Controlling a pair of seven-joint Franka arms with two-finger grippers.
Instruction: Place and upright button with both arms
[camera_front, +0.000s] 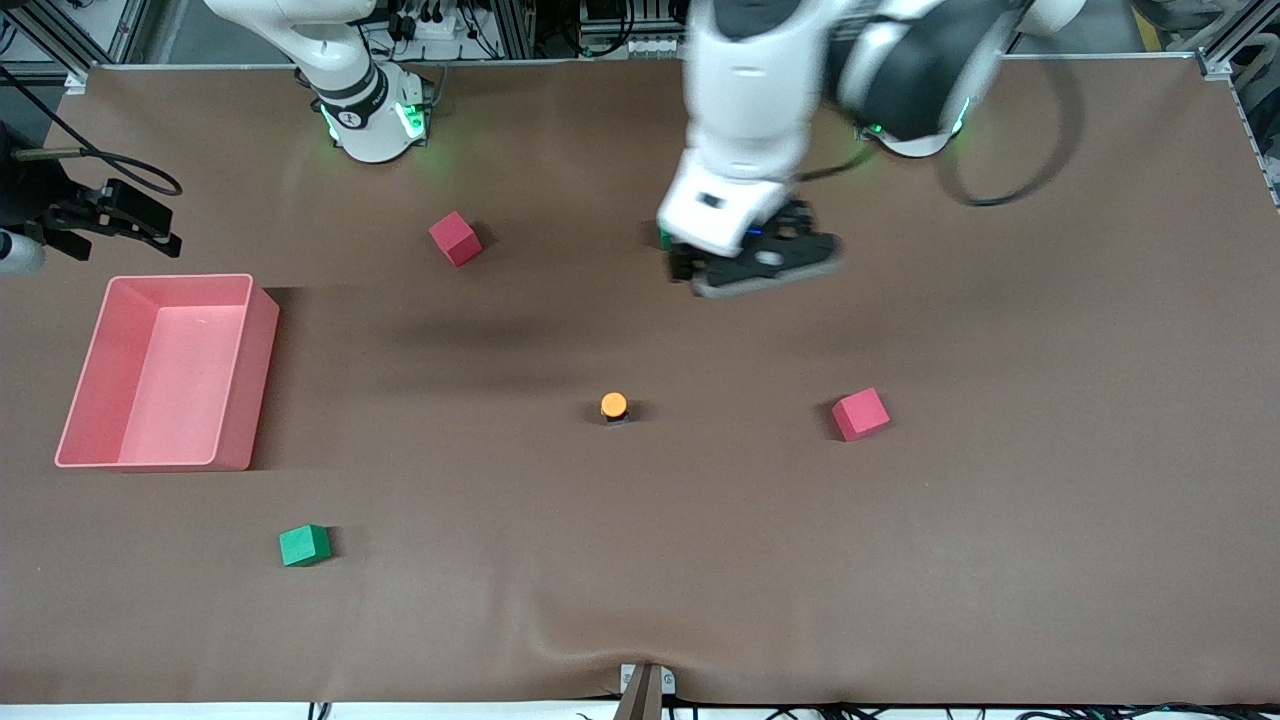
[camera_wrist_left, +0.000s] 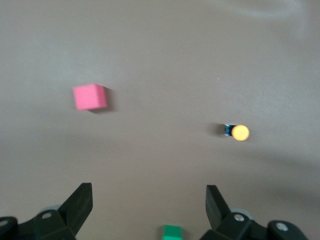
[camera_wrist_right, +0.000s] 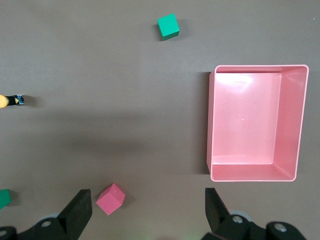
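- The button (camera_front: 613, 406) stands in the middle of the front view, on the brown counter (camera_front: 640, 560), with its orange cap up and the black body under it. Nothing touches it.
- The left arm (camera_front: 760, 90) comes down from the upper right of the front view; its picture is smeared. The left hand (camera_front: 765, 262) hangs in the air over a green cube, a little above the center of the frame. It is released and holds nothing; in the left wrist view its two fingers (camera_wrist_left: 80, 202) stand wide apart.
- In the left wrist view the button (camera_wrist_left: 237, 132) is seen at the right of the center, with a red cube (camera_wrist_left: 90, 96) at the upper left and a green cube (camera_wrist_left: 172, 232) at the bottom edge between the fingers.
- The right arm (camera_front: 340, 80) waits at the upper left of the front view. The right hand (camera_wrist_right: 147, 207) shows at the left edge of the front view; in the right wrist view it is released and empty, high over the counter.
- A pink bin (camera_front: 165, 375) lies at the left of the front view, toward the right arm's end. It looks empty.
- One red cube (camera_front: 455, 238) is in the upper middle of the front view. A second red cube (camera_front: 860, 414) is at the right of the button, well apart from it.
- A green cube (camera_front: 304, 545) is at the lower left of the front view, nearer to the camera than the bin.
- In the right wrist view the button (camera_wrist_right: 11, 101) shows at the left edge.
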